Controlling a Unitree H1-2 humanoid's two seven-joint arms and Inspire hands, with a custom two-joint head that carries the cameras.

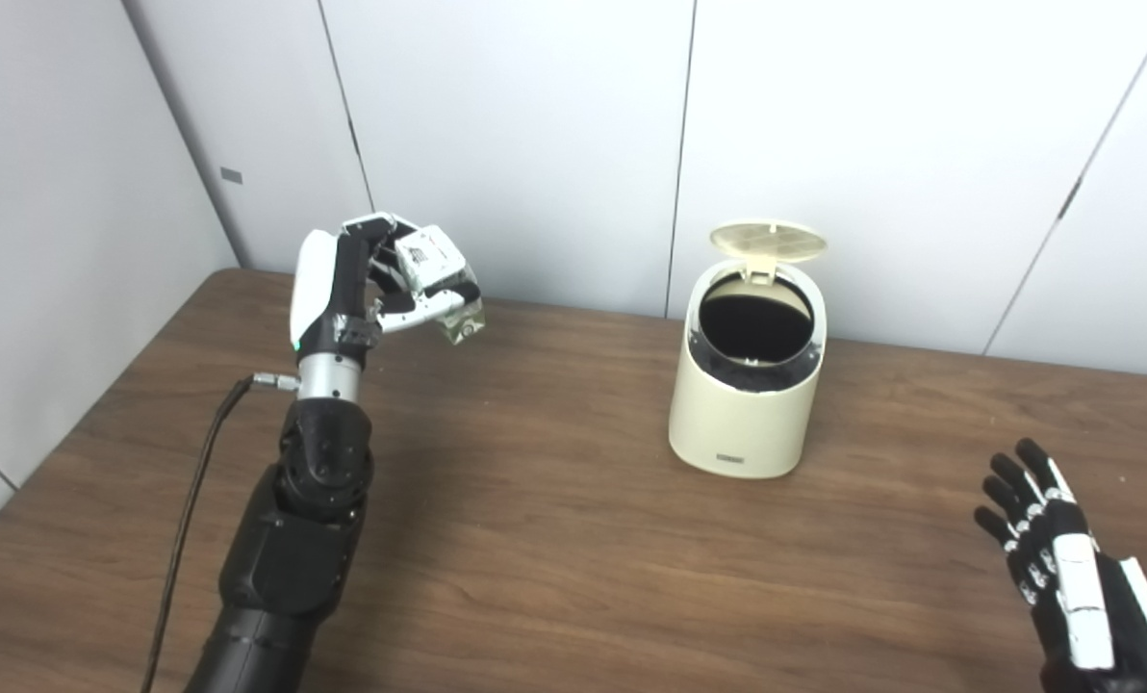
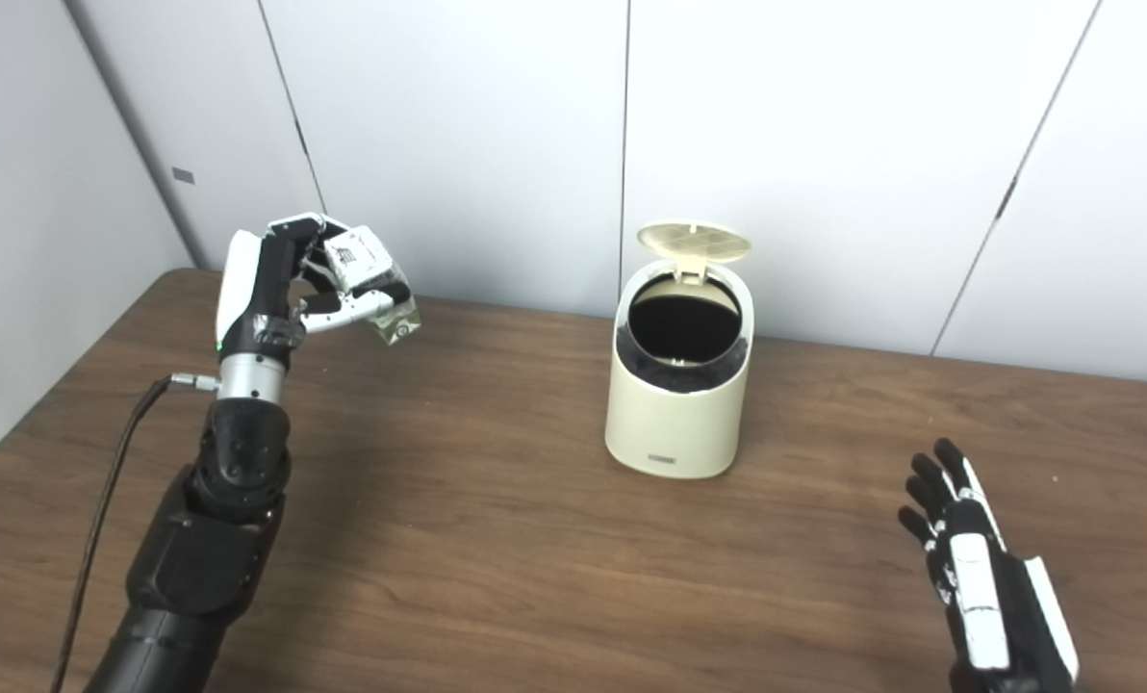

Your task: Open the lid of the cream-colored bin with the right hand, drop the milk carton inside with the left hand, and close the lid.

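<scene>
The cream-colored bin [image 1: 742,404] stands upright on the wooden table, right of centre. Its round lid [image 1: 768,242] is tipped up at the back and the dark inside shows. My left hand [image 1: 367,289] is raised above the table's left part, well to the left of the bin. It is shut on a small white milk carton [image 1: 442,279], which is tilted. My right hand [image 1: 1055,549] hovers low at the front right, fingers spread and empty, apart from the bin. The bin also shows in the right eye view [image 2: 675,385].
The brown wooden table [image 1: 554,539] runs to white wall panels at the back and left. A black cable [image 1: 193,510] hangs along my left arm.
</scene>
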